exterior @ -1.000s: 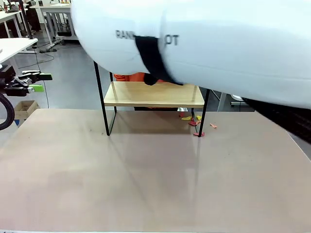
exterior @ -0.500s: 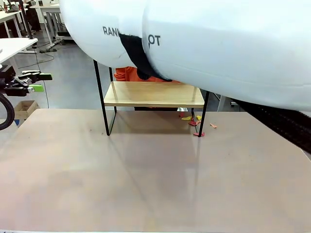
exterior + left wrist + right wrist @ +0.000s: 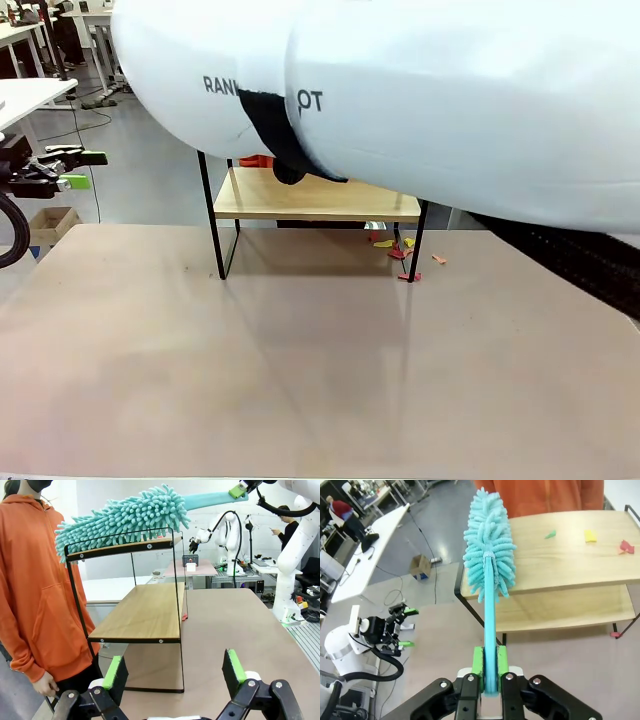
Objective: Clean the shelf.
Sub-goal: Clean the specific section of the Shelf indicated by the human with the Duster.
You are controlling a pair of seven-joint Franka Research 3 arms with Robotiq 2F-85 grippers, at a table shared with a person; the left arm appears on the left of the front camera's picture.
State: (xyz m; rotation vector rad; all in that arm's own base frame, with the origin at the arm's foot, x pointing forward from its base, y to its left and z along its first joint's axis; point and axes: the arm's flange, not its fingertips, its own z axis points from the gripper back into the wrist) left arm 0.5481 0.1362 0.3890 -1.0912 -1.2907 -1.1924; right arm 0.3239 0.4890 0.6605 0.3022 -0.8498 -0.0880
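The shelf point(image 3: 560, 560) is a two-board wooden rack in a thin black frame; its lower board point(image 3: 315, 197) also faces me across the table. My right gripper point(image 3: 489, 664) is shut on the handle of a teal fluffy duster point(image 3: 489, 555). The duster head point(image 3: 120, 522) lies on one end of the top board. Small green point(image 3: 550, 534), yellow point(image 3: 590, 535) and red point(image 3: 626, 546) scraps sit on that board, away from the duster. My left gripper point(image 3: 174, 670) is open and holds nothing, facing the shelf's end point(image 3: 145, 610) from beside the table point(image 3: 85, 170).
A person in an orange hoodie point(image 3: 30, 580) stands behind the shelf. Coloured scraps point(image 3: 400, 250) lie on the table by the shelf's right leg. My right arm's white link point(image 3: 420, 90) crosses the upper part of the front view.
The right arm's white link has shifted left and a little lower in the front view, covering more of the person behind the shelf. The left gripper has stayed put.
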